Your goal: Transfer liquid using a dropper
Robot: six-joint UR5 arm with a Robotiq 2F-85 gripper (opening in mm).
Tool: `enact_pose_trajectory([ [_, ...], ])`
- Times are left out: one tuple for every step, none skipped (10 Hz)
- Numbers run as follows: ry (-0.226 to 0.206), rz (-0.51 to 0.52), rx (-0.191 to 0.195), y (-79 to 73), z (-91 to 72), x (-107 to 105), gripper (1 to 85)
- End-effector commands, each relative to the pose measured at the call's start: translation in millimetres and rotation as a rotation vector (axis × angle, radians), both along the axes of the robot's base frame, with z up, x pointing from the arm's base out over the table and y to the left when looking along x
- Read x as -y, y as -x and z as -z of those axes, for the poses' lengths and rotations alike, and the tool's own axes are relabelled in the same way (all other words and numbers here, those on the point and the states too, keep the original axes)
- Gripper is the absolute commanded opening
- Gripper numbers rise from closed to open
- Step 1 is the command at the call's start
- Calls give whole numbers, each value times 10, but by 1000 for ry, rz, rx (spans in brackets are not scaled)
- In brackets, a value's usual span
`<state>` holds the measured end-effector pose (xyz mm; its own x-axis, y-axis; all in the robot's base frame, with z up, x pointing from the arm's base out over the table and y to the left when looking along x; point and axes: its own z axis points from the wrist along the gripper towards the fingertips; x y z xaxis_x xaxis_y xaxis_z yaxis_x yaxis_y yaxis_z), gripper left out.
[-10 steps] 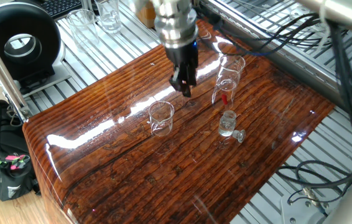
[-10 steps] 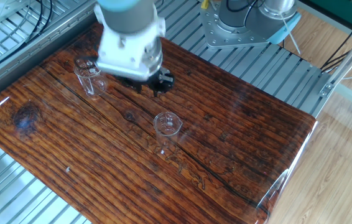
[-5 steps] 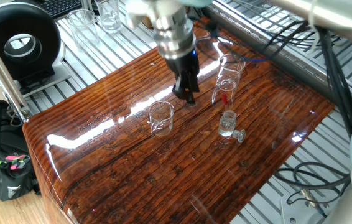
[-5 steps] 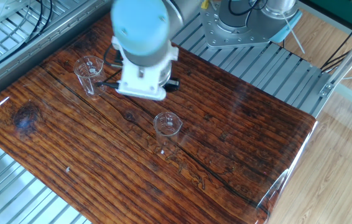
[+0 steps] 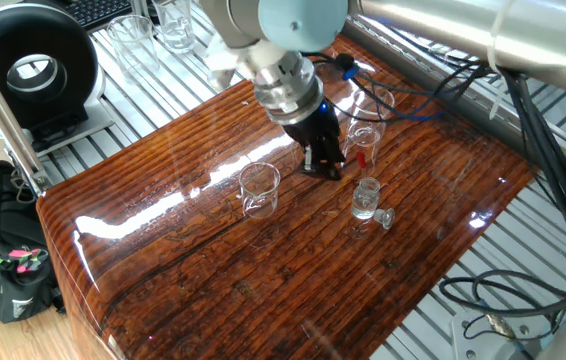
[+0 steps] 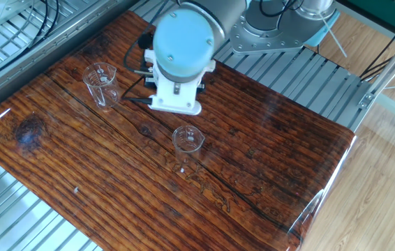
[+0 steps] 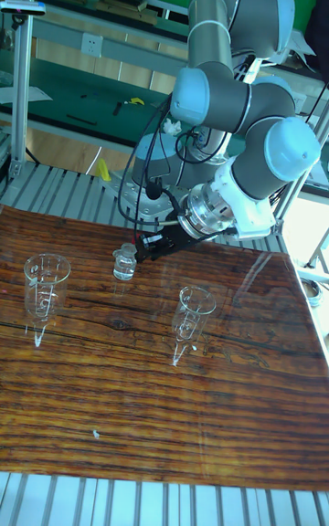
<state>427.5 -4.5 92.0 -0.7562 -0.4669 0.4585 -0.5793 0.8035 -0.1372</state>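
Observation:
The dropper [image 5: 361, 157] stands in a small clear bottle in front of a tall clear beaker [image 5: 368, 122] at the table's far side; its red bulb shows against the glass. Whether there is liquid in the glass I cannot make out. My gripper [image 5: 323, 162] hangs low over the wood just left of that beaker, tilted, its dark fingers slightly apart and holding nothing. In the tall fixed view the gripper [image 7: 144, 247] points sideways at the small clear bottle [image 7: 124, 263]. In the other fixed view the wrist [image 6: 178, 59] hides the fingers, and the tall beaker [image 6: 101, 84] stands to its left.
A second, shorter beaker [image 5: 259, 188] stands in the middle of the table [image 5: 213, 290]. The small bottle [image 5: 365, 198] stands in front of the tall beaker with its stopper [image 5: 384, 217] lying beside it. Cables [image 5: 413, 90] run in front of the tall beaker.
The gripper has swung from above the table's middle toward the tall beaker and the small bottle, dropping lower and tilting over. The glassware has not moved.

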Motion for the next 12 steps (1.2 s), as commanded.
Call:
enact_pose_trajectory([
  [11, -29, -18, 83, 45, -3, 373],
  [27, -43, -18, 68, 26, 43, 373],
  [34, -61, -28, 71, 14, 75, 373],
  [17, -75, -54, 127, 11, 44, 373],
  [-43, -62, -59, 173, 60, -108, 373],
  [-63, -79, -66, 176, 65, -141, 373],
  [-49, -121, -84, 194, 34, -82, 367],
  [-8, -174, -61, 137, 32, 22, 300],
  [1, -212, -40, 96, 45, 47, 243],
  [-20, -266, -51, 86, 38, 29, 273],
  [-39, -377, -73, 42, 2, 49, 420],
  [-31, -448, -82, 27, -50, 86, 460],
])
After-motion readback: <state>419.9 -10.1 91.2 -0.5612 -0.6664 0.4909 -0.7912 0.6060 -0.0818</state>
